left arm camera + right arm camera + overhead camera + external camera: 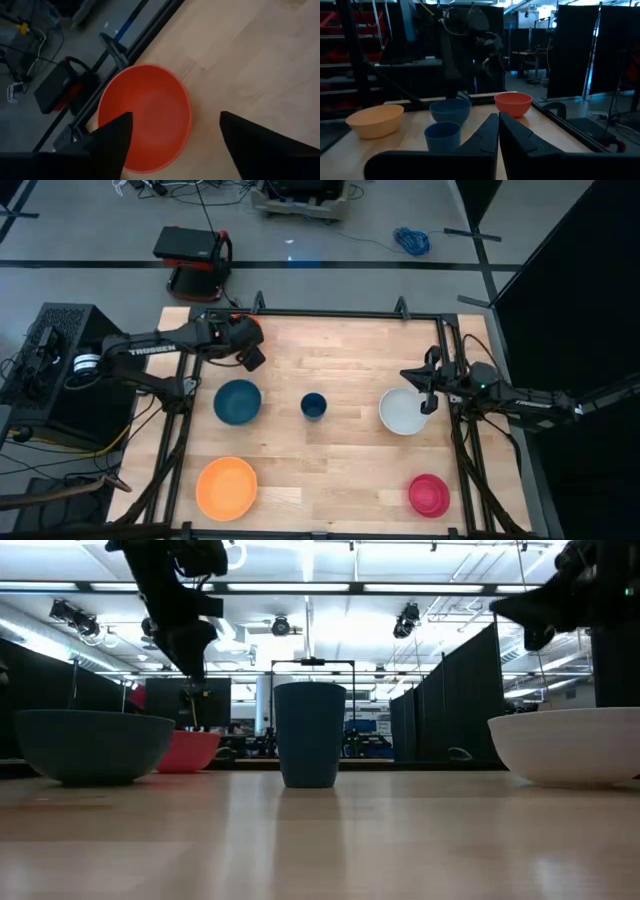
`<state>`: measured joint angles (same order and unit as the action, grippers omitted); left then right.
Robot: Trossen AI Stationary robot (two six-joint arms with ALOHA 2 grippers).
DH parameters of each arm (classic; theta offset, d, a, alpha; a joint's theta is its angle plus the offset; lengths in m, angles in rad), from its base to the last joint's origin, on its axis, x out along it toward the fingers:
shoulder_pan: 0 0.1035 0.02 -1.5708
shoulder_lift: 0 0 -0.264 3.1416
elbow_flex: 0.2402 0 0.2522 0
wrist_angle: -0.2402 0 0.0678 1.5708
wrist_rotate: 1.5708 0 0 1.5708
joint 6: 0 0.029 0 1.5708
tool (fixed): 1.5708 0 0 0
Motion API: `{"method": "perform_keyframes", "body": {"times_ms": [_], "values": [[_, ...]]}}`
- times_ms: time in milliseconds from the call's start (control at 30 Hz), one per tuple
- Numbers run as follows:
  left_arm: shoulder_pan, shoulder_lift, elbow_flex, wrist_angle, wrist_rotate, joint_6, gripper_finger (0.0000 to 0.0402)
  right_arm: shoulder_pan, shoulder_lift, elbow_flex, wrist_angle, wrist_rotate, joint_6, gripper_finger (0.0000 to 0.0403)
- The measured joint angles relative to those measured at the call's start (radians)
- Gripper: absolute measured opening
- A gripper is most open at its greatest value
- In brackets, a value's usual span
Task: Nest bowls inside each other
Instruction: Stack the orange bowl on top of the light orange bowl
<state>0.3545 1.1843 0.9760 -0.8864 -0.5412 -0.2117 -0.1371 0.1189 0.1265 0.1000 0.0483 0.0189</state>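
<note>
Five bowls stand apart on the wooden table: teal [237,402], white [404,411], large orange [227,488], magenta-pink [428,495] and red-orange, with a small dark blue cup among them. The red-orange bowl [145,117] stands upright by the far left corner, hidden under my left arm in the high view. My left gripper [175,120] is open, slants down and hangs above that bowl, one finger over it and one beside it. My right gripper [430,395] is shut and held level, high above the white bowl's right rim [560,720].
A black metal frame [330,313] runs along the table's edges, close behind the red-orange bowl [513,103]. A red-and-black device [192,255] sits on the floor beyond the far edge. Bare wood lies between the bowls in the table's middle [330,470].
</note>
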Motion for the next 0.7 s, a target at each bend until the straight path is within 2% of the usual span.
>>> {"method": "perform_keyframes", "body": {"times_ms": [100, 600, 700], "values": [[0.041, 0.001, 0.0, -0.003, 0.03, 0.022, 0.0301, 0.0, 0.036, 0.083, -0.085, 0.005, -0.01, 0.0], [0.289, 0.101, 0.001, -0.125, 0.339, 0.147, 0.0283, 0.0, 0.354, 0.363, -0.353, 0.106, -0.121, 0.0], [0.316, 0.15, 0.001, -0.128, 0.367, 0.187, 0.0283, 0.0, 0.38, 0.372, -0.334, 0.109, -0.135, 0.0003]]}}
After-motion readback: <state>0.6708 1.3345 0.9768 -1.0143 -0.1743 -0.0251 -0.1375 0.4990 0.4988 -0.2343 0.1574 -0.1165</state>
